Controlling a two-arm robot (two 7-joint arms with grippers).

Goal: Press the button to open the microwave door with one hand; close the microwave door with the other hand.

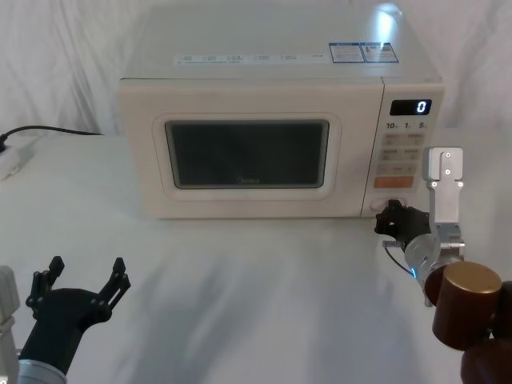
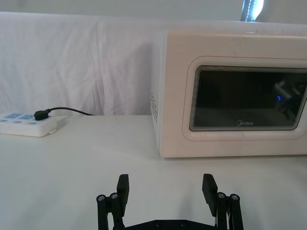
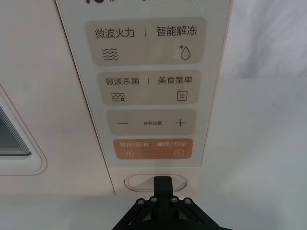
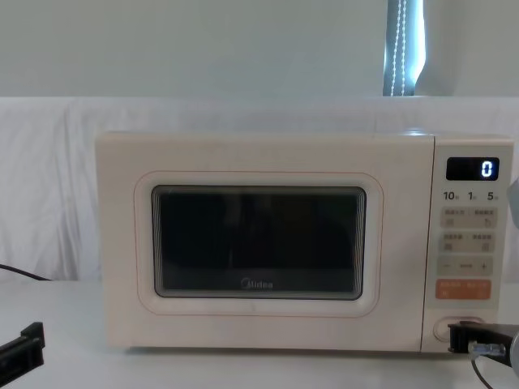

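On the white-draped table [image 1: 256, 304] the microwave [image 1: 280, 72] sits square to us, its microwave door [image 1: 248, 156] shut flush, window facing forward. If the latch releases, we judge the door will swing out across the bare cloth in front; from its left edge we take that side for the hinge, though no hinge is visible. Our left gripper [image 1: 84, 276] hangs low over that near-left stretch, fingers spread wide and holding nothing, well apart from the door, so the swing could meet it only if we bring it in early. A power strip [image 2: 26, 124] and its black cord [image 2: 72, 111] lie farther left, clear of both arms.

At the panel's foot, our right gripper [image 3: 162, 181] has its fingers pinched together into one tip on the button [image 3: 154, 182]. Just above sits the orange key [image 3: 152, 148]; a tip that slides upward would hit that instead, and a glancing push may not trip the latch.
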